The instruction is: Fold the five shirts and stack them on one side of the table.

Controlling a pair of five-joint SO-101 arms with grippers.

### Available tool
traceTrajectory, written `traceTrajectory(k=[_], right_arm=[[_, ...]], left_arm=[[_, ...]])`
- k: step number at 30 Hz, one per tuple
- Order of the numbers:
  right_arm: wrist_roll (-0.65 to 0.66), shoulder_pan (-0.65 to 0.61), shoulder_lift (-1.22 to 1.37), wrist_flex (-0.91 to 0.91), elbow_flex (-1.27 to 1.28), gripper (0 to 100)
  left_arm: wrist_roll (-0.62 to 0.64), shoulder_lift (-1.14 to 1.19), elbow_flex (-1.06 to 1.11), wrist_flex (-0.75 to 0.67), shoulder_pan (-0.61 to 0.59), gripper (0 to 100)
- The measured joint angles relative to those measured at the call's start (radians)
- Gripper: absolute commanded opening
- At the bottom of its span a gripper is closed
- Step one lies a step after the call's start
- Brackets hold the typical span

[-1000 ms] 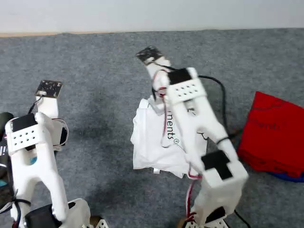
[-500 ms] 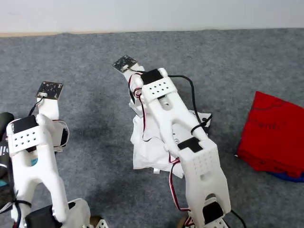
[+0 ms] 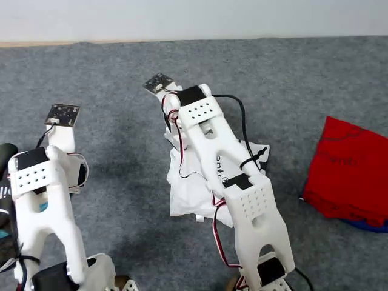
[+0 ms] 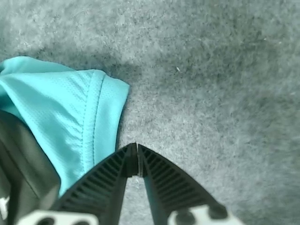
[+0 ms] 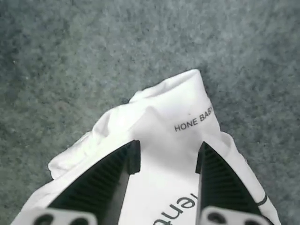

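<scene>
Right gripper [image 5: 167, 157]: jaws spread, with a clear gap between the two ribbed black fingers [image 5: 112, 178] and nothing clamped between them. In the right wrist view the fingers straddle a raised fold of the white shirt [image 5: 159, 117]; whether the tips touch the fabric cannot be determined. In the high view the white shirt [image 3: 189, 182] lies loosely folded into a small bundle near the middle of the grey table [image 3: 121, 151], with the right arm [image 3: 242, 194] extended directly over it and covering much of the garment. Left gripper [image 4: 137, 154]: jaws pressed together tip to tip, holding nothing. In the left wrist view its closed tips sit over the bare table surface just beside the hemmed edge of a teal shirt [image 4: 61, 117], which lies bunched on the table with its hem turned toward the gripper; contact between tip and hem cannot be determined. In the high view the left arm [image 3: 42, 200] stands at the left side of the table, well apart from the white shirt. At the right side of the table a red shirt [image 3: 348, 170] lies folded into a compact block, apart from the white shirt. An edge of blue fabric [image 3: 367, 225] projects from beneath the red shirt on the side nearest the arm bases.
</scene>
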Motion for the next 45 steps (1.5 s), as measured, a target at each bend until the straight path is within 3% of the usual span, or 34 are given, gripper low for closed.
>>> traceTrajectory(k=[5,10,25,30,35,45], right_arm=[[0.0,-0.002,0.06,-0.002,0.0,18.8],[0.0,0.002,0.083,0.0,-0.015,0.2],[0.057,0.006,0.094,0.115,-0.316,1.0],[0.057,0.006,0.112,0.115,-0.333,1.3],[0.058,0.006,0.173,0.117,-0.333,9.2],[0.058,0.005,0.18,0.173,-0.448,9.4]], left_arm=[[0.005,0.0,0.0,0.0,0.0,1],[0.008,0.0,0.0,0.0,0.0,1],[0.008,0.0,0.0,0.0,0.003,1],[0.008,0.0,0.003,-0.003,0.003,1],[0.008,0.0,0.02,-0.02,0.003,1],[0.008,0.0,0.043,-0.035,0.003,1]])
